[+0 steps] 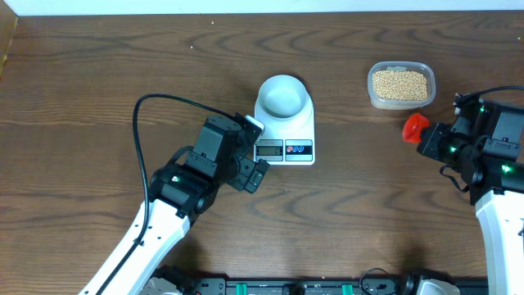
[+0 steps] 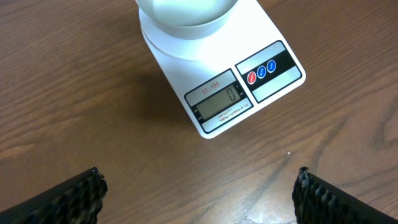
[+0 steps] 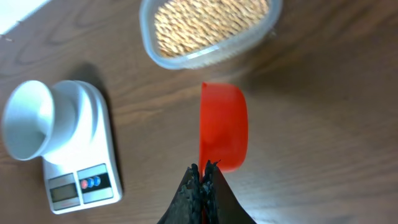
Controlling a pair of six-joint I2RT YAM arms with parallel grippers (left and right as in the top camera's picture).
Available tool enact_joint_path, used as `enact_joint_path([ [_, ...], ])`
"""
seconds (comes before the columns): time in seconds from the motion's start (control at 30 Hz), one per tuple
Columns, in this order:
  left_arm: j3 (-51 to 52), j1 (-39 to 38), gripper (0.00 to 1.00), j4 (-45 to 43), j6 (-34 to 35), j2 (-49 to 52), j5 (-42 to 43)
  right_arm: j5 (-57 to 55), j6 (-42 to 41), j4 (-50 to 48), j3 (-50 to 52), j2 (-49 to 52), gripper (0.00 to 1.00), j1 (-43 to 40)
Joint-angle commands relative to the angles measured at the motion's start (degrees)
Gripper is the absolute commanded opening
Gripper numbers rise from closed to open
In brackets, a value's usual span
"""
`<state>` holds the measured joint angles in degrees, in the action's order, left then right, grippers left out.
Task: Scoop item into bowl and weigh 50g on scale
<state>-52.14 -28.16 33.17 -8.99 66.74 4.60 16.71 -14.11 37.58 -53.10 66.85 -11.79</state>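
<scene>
The pale bowl [image 1: 282, 96] stands empty on the white scale [image 1: 304, 133], whose display [image 2: 219, 101] reads zero. Tan beans [image 1: 399, 83] fill a clear tub [image 1: 372, 97] at the back right. My right gripper [image 1: 430, 139] is shut on the handle of a red scoop [image 1: 415, 127], held just in front of the tub. The right wrist view shows the scoop [image 3: 222, 124] ahead of the shut fingertips [image 3: 204, 171], below the beans [image 3: 211, 22]. My left gripper [image 1: 255, 150] is open at the scale's front left corner, holding nothing. Its fingers [image 2: 68, 199] are spread wide over bare wood.
The wooden table [image 1: 98, 74] runs wide on every side. A black cable [image 1: 143, 147] loops over the left arm. The table's back edge meets a white strip [image 1: 246, 6] at the top.
</scene>
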Motion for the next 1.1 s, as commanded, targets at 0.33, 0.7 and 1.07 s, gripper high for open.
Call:
enact_joint_path([
  [0.33,-1.8,0.2,0.98,0.0,0.3,-0.5,0.5,-0.3,5.3,11.6,-25.2,12.4,0.01,-0.2],
  [0.7,-1.8,0.2,0.98,0.0,0.3,-0.5,0.5,-2.7,8.6,14.3,-40.4,30.4,0.01,-0.2],
  [1.07,-1.8,0.2,0.98,0.0,0.3,-0.5,0.5,-6.3,13.1,12.9,-40.2,37.6,0.01,-0.2],
])
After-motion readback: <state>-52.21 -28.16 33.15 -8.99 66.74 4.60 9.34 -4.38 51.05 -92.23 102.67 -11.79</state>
